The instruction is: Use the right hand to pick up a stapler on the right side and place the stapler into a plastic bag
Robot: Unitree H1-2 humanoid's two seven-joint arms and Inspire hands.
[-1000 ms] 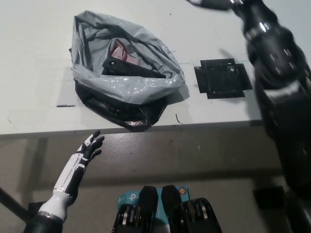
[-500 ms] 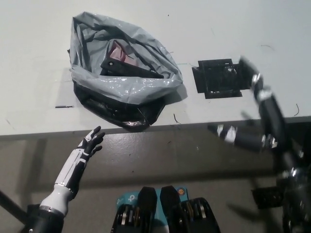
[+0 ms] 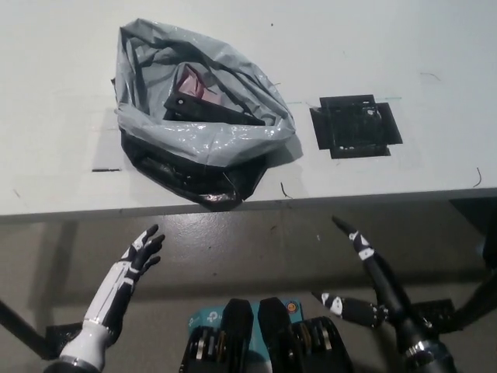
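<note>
Fingers apart and empty, the white left hand (image 3: 133, 258) rests low left. On the table (image 3: 435, 47), the plastic bag (image 3: 210, 141) holds the stapler (image 3: 213, 111), half hidden by its folds. Past a black square (image 3: 356, 126), the right hand (image 3: 384, 307) hangs splayed below the table edge, holding nothing.

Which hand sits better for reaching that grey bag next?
Probably the left. The white left hand is open by the table, close to the grey plastic bag; the black right hand hangs lower and further to the side.

Black sq patch (image 3: 356, 127) flat on white table (image 3: 435, 47).
</note>
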